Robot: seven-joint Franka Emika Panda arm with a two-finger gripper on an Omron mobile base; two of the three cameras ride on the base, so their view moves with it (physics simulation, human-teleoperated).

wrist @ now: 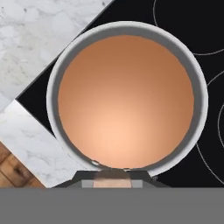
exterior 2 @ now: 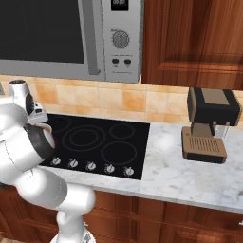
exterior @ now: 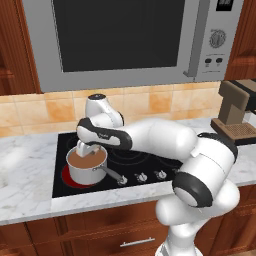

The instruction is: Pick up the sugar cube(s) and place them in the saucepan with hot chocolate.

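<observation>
One saucepan with hot chocolate (exterior: 86, 165) stood on the cooktop's (exterior: 145, 160) near-left burner, which glowed red beneath it. The gripper (exterior: 89, 150) hung just above the liquid, clenched; whether it grasped anything could not be made out. The hand view looked straight into the pan (wrist: 127, 100). The right base view alone showed the whole coffee machine (exterior 2: 209, 126); the arm hid most of the pan there.

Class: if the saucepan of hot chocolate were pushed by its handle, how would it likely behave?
The saucepan is filled nearly to its rim, so it would probably feel heavy and might slosh. On the smooth black cooktop it would likely slide, not tip. Its one straight handle sits off-centre, so it might swivel.
</observation>
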